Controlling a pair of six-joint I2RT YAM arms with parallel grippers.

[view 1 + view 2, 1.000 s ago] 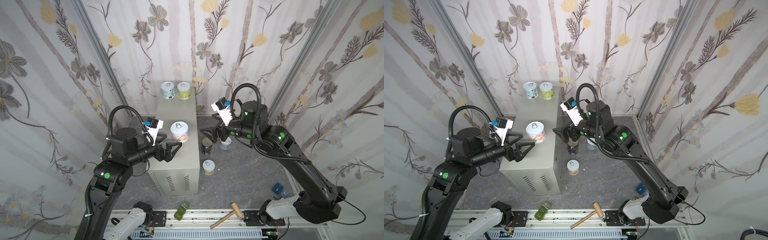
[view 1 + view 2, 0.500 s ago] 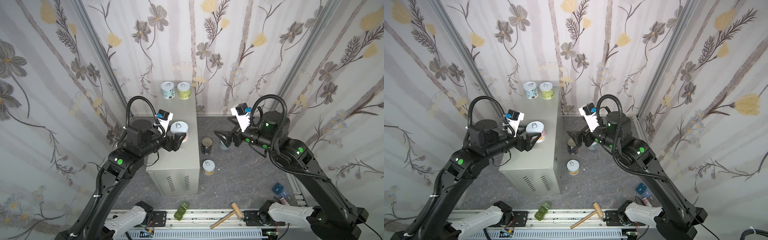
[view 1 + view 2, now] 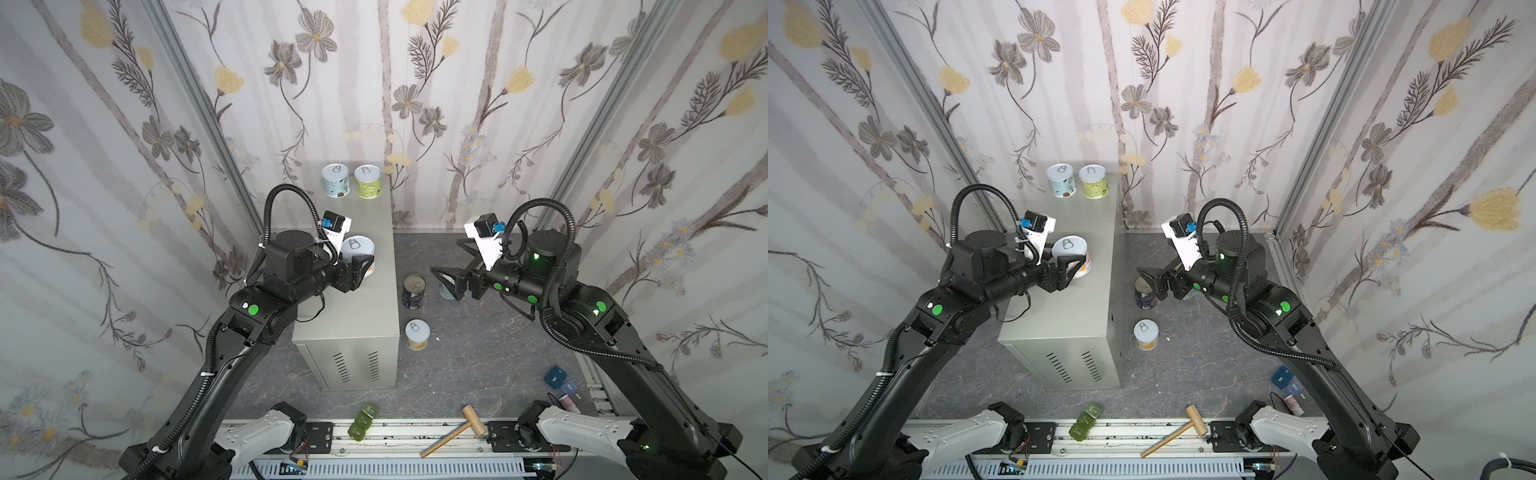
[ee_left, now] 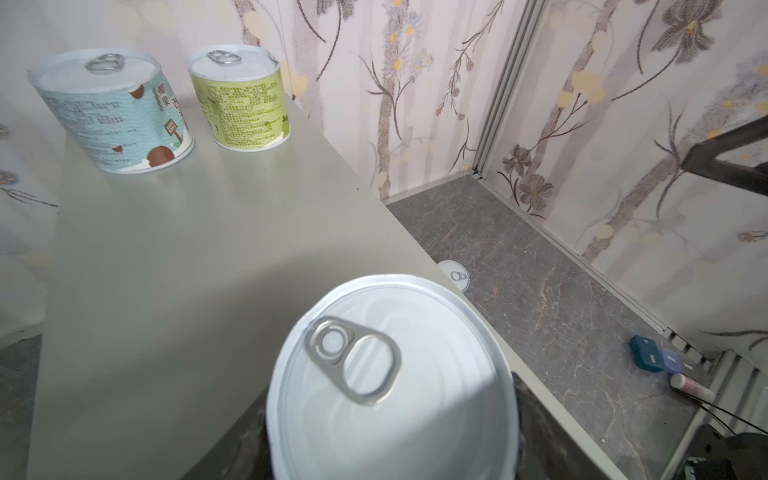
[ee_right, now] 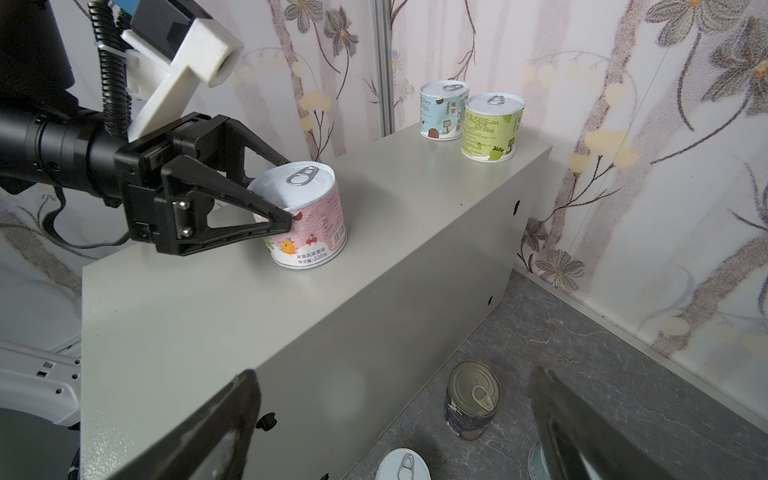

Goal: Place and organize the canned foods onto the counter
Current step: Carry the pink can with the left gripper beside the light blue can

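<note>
The counter [image 3: 349,316] is a tall beige-grey box with vent slits. A blue-label can [image 3: 335,180] and a green-label can [image 3: 368,180] stand at its far end. A pink-label can [image 5: 307,208] stands upright mid-counter, and my left gripper [image 5: 284,189] is shut on it, one finger on each side. Its lid [image 4: 390,374] fills the lower middle of the left wrist view. On the floor stand a taller navy can [image 3: 413,292] and a short pale-lidded can [image 3: 417,333]. My right gripper [image 3: 445,256] hangs open and empty above the floor beside the navy can, partly covering another short can [image 3: 446,289].
Green blocks [image 3: 363,419] and a wooden mallet [image 3: 453,430] lie by the front rail. Small blue boxes [image 3: 557,376] sit at the right floor edge. Flowered walls close in the back and both sides. The counter's right face drops to the floor beside the navy can.
My left gripper has moved forward along the counter to the pink can and closed round it. The right arm has pulled back to the right, its jaws still wide.
</note>
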